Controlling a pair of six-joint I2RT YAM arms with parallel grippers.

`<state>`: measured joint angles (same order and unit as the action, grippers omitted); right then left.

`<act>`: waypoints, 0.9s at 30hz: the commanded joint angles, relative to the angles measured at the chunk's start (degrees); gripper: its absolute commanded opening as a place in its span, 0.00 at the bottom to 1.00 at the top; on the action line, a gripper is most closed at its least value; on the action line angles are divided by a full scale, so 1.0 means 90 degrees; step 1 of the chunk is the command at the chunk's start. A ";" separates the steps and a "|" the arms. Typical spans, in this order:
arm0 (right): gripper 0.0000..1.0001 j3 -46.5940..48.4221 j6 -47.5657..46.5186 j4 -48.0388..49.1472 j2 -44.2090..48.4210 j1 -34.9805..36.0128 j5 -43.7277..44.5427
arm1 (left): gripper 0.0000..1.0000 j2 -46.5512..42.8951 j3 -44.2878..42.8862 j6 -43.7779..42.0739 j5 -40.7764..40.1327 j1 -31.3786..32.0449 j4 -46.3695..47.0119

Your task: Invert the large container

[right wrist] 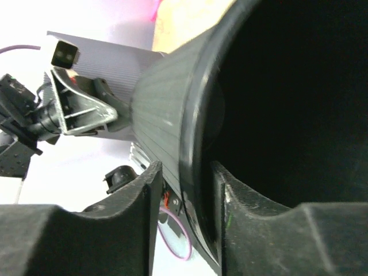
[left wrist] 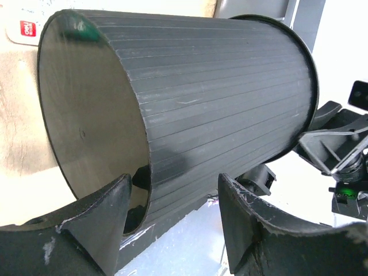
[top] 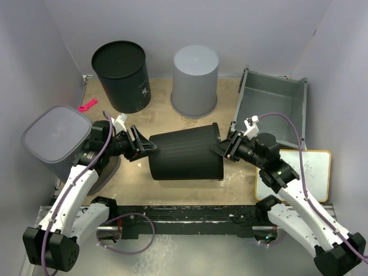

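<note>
The large container (top: 187, 154) is a black ribbed bin lying on its side mid-table, closed base to the left and open mouth to the right. My left gripper (top: 146, 148) is at the base end. In the left wrist view the container (left wrist: 218, 98) fills the frame, and the left gripper (left wrist: 172, 230) is open, its fingers spread wide either side of the base's lower edge without touching it. My right gripper (top: 221, 148) is at the mouth. In the right wrist view the right gripper (right wrist: 187, 195) straddles the rim (right wrist: 192, 132), one finger outside and one inside, with a gap showing at the outer finger.
At the back stand an upright black bin (top: 122, 75) and an upturned grey bin (top: 195, 80). A grey tray (top: 273, 103) sits at the back right and a whiteboard (top: 299, 172) at the front right. A lilac-grey bin (top: 57, 138) stands by the left arm, with a pink clip (top: 87, 105) behind it.
</note>
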<state>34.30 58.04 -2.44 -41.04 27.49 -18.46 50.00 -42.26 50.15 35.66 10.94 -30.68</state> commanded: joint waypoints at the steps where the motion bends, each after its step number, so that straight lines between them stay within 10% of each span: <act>1: 0.36 0.0118 -0.0177 -0.0739 0.0195 0.0008 0.0127 | 0.58 0.0045 0.0061 0.0243 0.0308 0.0008 0.0710; 6: 0.00 -0.0304 0.0286 -0.0262 0.0339 0.0001 -0.0005 | 0.58 0.0059 0.0057 0.0651 0.0449 0.0009 0.1336; 27: 0.00 -0.1716 0.2766 0.5419 -0.1343 0.0021 -0.1292 | 0.56 -0.0214 -0.1067 0.1944 0.1177 0.0051 0.2876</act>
<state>18.92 79.22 36.93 -49.08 25.54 -23.18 49.98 -45.25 59.57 31.00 8.93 -16.38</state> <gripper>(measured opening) 0.046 0.563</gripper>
